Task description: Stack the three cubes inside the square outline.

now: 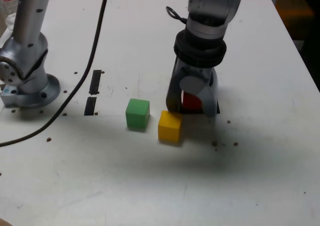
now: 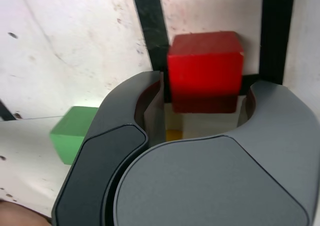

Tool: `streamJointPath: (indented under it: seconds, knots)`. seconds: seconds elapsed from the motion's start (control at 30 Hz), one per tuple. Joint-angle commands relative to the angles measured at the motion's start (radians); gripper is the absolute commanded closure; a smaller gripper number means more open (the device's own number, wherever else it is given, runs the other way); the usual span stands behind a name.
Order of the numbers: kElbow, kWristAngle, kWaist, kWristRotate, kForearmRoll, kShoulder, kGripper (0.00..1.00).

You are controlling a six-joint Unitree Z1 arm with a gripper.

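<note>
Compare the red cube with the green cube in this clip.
The red cube is at the pincer, between its open jaws in the exterior view; the green cube stands away from it. The red cube lies over the outline's black tape; the green cube sits outside the outline. Both are plain, single-coloured blocks.

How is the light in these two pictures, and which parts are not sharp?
Exterior view: dull light, a wide soft shadow across the front of the table, cubes slightly soft; wrist view: the red cube has a brighter top and darker lower edge, the green cube looks softer.
</note>
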Motion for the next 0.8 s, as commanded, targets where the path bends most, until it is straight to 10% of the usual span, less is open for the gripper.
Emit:
streamJointPath:
  seconds: [0.0, 0.43, 0.77]
  knots:
    - [-0.004, 0.009, 0.005, -0.002, 0.013, -0.004, 0.35]
    - [-0.047, 0.129, 0.011, -0.029, 0.167, -0.133, 0.28]
    - [-0.054, 0.058, -0.155, 0.012, 0.204, -0.221, 0.28]
